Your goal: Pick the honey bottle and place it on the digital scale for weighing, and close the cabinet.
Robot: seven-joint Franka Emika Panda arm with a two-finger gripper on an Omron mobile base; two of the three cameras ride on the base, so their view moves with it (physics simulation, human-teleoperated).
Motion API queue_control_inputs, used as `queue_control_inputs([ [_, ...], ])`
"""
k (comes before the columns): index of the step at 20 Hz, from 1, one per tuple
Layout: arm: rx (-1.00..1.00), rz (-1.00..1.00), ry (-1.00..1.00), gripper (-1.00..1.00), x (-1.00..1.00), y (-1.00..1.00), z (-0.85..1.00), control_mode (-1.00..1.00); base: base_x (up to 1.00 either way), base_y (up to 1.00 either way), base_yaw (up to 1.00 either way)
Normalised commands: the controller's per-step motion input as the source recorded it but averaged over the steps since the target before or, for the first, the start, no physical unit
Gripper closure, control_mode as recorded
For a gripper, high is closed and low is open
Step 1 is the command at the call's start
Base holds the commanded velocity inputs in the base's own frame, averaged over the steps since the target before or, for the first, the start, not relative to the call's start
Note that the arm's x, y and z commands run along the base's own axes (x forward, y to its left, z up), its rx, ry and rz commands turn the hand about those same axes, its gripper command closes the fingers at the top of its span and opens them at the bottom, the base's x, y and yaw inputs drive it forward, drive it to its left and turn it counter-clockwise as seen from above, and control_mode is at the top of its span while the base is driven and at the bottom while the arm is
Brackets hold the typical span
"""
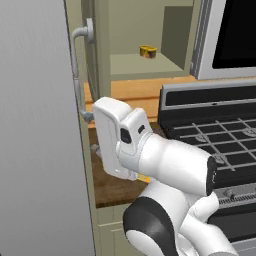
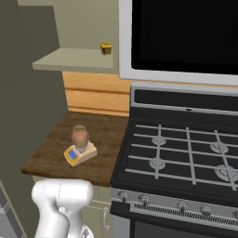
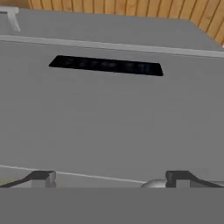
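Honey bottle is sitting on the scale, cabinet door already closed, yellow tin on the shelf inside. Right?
Not quite: the cabinet door is open, its edge and handle swung out in the left base view. The rest holds: the honey bottle stands on the digital scale, and the yellow tin sits on the shelf.

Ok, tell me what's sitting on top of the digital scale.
The honey bottle stands upright on the digital scale, covering most of its platform; the blue display stays visible in front.
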Motion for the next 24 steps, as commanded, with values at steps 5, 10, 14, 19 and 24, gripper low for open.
queue_control_inputs([
  [5,0.00,-0.11,0.00,-1.00,0.79,-0.11,-0.04,-1.00,0.00,0.00,0.00],
  [10,0.00,-0.20,0.00,-1.00,0.21,-0.90,0.00,-1.00,0.00,0.00,0.00],
  [14,0.00,-0.23,0.00,-1.00,0.30,-1.00,0.00,-1.00,0.00,0.00,0.00],
  [19,0.00,-0.24,0.00,-1.00,0.59,-1.00,-0.01,-1.00,0.00,0.00,0.00],
  [24,0.04,-0.16,0.00,-1.00,0.65,-0.95,0.00,-1.00,0.00,0.00,0.00],
])
